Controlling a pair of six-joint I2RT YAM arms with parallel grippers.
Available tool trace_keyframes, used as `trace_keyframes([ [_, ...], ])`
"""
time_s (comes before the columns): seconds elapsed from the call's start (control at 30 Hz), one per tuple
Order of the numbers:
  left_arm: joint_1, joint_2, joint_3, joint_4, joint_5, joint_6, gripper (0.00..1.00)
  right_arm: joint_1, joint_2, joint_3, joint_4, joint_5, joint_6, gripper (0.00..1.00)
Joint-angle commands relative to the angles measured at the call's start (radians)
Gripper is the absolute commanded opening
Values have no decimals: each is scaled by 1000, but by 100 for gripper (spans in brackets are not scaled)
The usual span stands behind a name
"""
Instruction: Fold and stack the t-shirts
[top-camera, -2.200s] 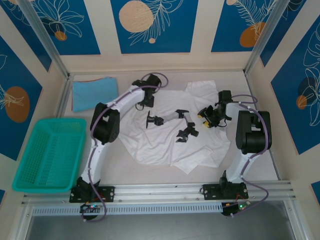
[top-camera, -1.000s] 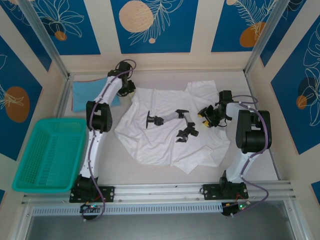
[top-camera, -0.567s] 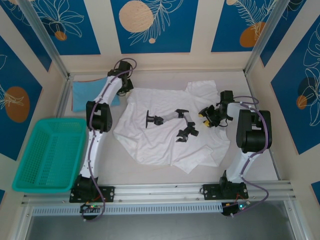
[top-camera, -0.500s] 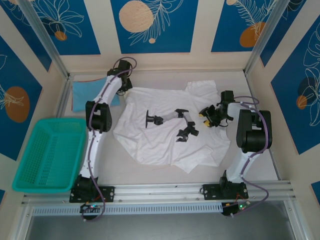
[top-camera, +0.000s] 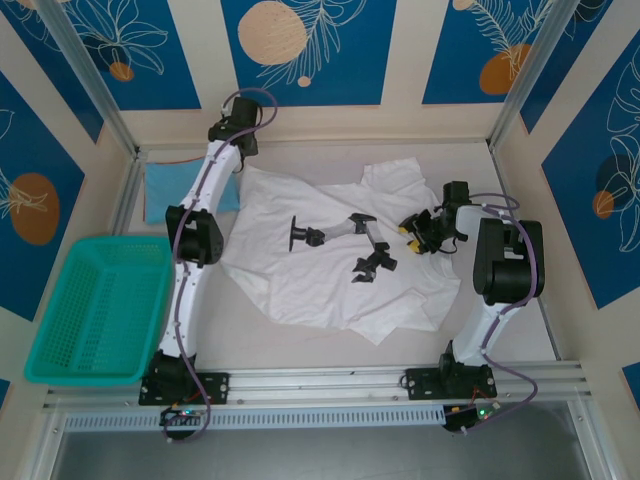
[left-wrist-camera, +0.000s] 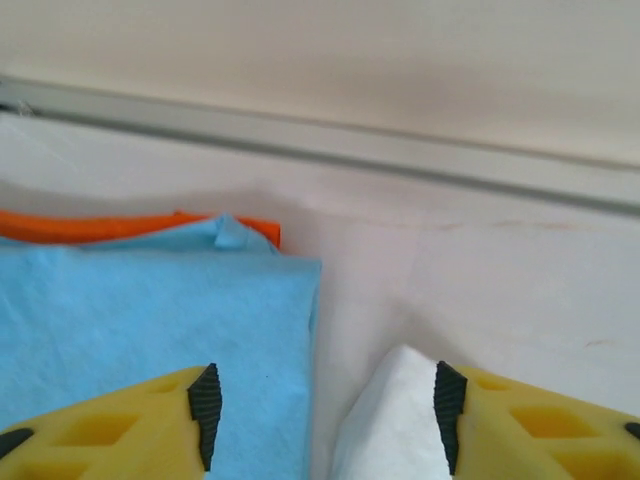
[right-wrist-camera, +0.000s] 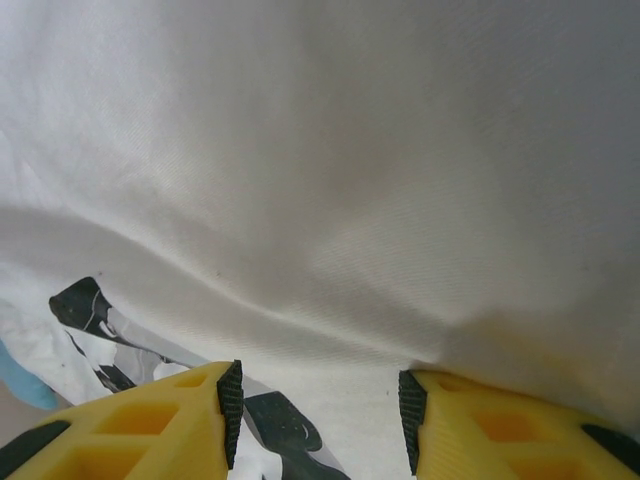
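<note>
The white t-shirt (top-camera: 320, 280) lies spread in the middle of the table, its black print facing up. A light-blue t-shirt (top-camera: 180, 190) lies folded at the back left, over an orange cloth (left-wrist-camera: 100, 226). My left gripper (top-camera: 238, 148) reaches to the back by the wall. In the left wrist view it (left-wrist-camera: 327, 420) is open, and a corner of the white t-shirt (left-wrist-camera: 400, 425) lies below the fingers beside the blue t-shirt (left-wrist-camera: 150, 320). My right gripper (top-camera: 412, 236) rests low on the shirt's right side. Its jaws (right-wrist-camera: 318, 412) stand open over the white cloth (right-wrist-camera: 330, 180), near the black print (right-wrist-camera: 285, 425).
A teal mesh basket (top-camera: 100, 310) stands at the left edge. The back wall's rail (left-wrist-camera: 330, 140) runs just beyond my left gripper. Enclosure walls close the table on the left, back and right. Bare table shows in front of the shirt.
My left arm has stretched toward the back wall, pulling the white shirt's back-left corner with it, and its jaws have opened off the corner. The right arm has stayed put.
</note>
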Motion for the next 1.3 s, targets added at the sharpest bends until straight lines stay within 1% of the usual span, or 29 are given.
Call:
trace_keyframes([
  [0.0,-33,-54,28,-68,4,2,61,-13,8,-32,8,-11,26,49],
  [0.07,-38,-105,-18,-123,57,-61,57,-10,-24,-35,15,-19,39,49],
  [0.13,-44,-192,-169,-121,129,-135,53,-12,-64,-29,14,-4,52,49],
  [0.17,-47,-237,-274,-86,173,-167,50,-12,-75,-16,8,12,56,48],
  [0.2,-50,-290,-395,-28,244,-186,45,-11,-81,5,-7,34,55,46],
  [0.27,-62,-360,-578,44,318,-238,39,-12,-70,65,-43,75,55,41],
  [0.3,-71,-382,-654,78,351,-246,38,-10,-56,101,-49,91,53,39],
  [0.37,-91,-395,-736,103,365,-254,38,-6,-19,172,-61,126,47,34],
  [0.43,-106,-381,-770,90,376,-257,37,-2,54,279,-85,148,32,29],
  [0.53,-125,-373,-832,110,391,-261,36,3,184,442,-128,129,6,21],
  [0.67,-141,-374,-901,131,361,-270,36,20,370,672,-207,146,-32,17],
  [0.8,-141,-357,-938,152,365,-288,39,29,525,872,-287,180,-52,17],
  [0.9,-144,-339,-938,154,365,-295,39,27,636,1033,-410,220,-65,16],
  [0.93,-147,-332,-935,153,362,-297,40,24,663,1072,-437,239,-65,16],
  [1.03,-151,-307,-918,152,378,-302,41,4,703,1120,-470,288,-46,16],
  [1.13,-165,-273,-879,140,392,-303,41,-22,733,1173,-515,313,-28,16],
  [1.27,-183,-228,-826,140,442,-327,42,-54,763,1244,-547,301,-13,16],
])
